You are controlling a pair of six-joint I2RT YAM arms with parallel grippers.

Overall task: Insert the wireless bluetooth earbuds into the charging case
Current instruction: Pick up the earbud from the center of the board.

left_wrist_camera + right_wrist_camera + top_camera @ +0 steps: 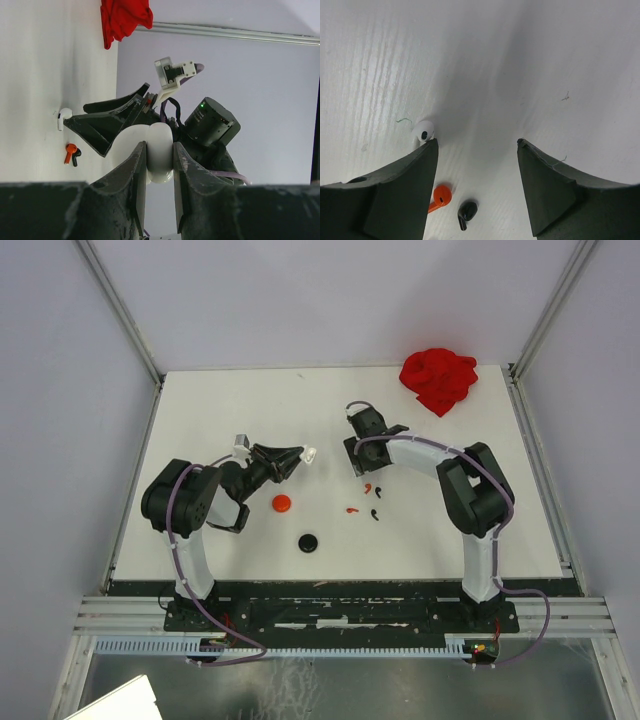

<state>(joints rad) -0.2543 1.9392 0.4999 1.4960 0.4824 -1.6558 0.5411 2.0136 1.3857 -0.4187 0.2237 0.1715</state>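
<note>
Gripping the white case [160,132], your left gripper [160,150] is clamped tight. Your right gripper [477,145] hangs wide open, empty, beside the white earbud [424,132].

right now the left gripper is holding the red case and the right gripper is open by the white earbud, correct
Not quite. The left gripper is shut on the white case, not the red one, as the left wrist view shows. The red case lies on the table. The right gripper is open by the white earbud, as you said.
</note>
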